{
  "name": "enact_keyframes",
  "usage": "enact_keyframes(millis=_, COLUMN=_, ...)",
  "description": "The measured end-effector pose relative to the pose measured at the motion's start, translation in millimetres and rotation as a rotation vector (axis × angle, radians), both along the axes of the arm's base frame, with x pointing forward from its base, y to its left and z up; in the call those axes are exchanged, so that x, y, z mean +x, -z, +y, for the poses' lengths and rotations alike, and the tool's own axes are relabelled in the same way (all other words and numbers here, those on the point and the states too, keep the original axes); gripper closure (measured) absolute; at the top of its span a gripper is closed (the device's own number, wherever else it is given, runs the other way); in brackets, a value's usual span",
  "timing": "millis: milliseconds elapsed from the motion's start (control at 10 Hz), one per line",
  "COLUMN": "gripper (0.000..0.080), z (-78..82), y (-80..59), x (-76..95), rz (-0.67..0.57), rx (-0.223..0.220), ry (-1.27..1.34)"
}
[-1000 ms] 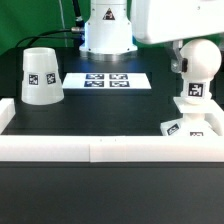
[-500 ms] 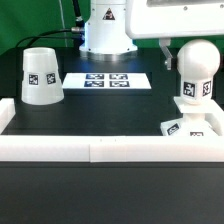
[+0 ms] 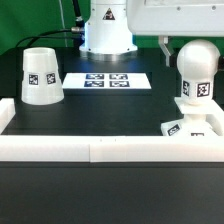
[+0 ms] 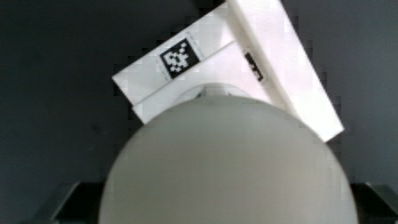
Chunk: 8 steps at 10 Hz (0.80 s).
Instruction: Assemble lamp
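The rounded white bulb (image 3: 198, 70) stands upright on its short neck on the flat square base (image 3: 196, 126) at the exterior view's right. My gripper (image 3: 181, 37) is closed around the bulb's top, with one grey finger (image 3: 163, 46) showing beside the bulb. In the wrist view the bulb (image 4: 222, 160) fills the space between the fingers (image 4: 68, 207), with the tagged base (image 4: 199, 62) under it. The tapered cone shade (image 3: 41, 75) stands alone at the exterior view's left.
The marker board (image 3: 106, 80) lies flat in the middle at the back. The white robot pedestal (image 3: 106, 30) stands behind it. A white rail (image 3: 100, 149) runs along the front, with a side wall at the exterior view's left (image 3: 6, 112).
My gripper has stayed closed around the bulb's top. The bulb has stayed standing on the base.
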<state>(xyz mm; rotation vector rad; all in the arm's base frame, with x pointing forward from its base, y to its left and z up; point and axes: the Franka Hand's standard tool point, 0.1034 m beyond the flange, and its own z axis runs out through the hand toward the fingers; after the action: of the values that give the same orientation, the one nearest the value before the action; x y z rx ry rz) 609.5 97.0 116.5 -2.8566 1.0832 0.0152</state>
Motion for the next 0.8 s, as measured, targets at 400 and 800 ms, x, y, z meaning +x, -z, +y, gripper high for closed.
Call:
enact_keyframes(millis=400, gripper=0.0220, z=-0.9, y=0.4, x=0.2, rz=0.030, rx=0.037, ry=0.212)
enact_keyframes(millis=800, gripper=0.0119, z=-0.6, y=0.8, x=0.3, rz=0.037, rx=0.050, ry=0.277)
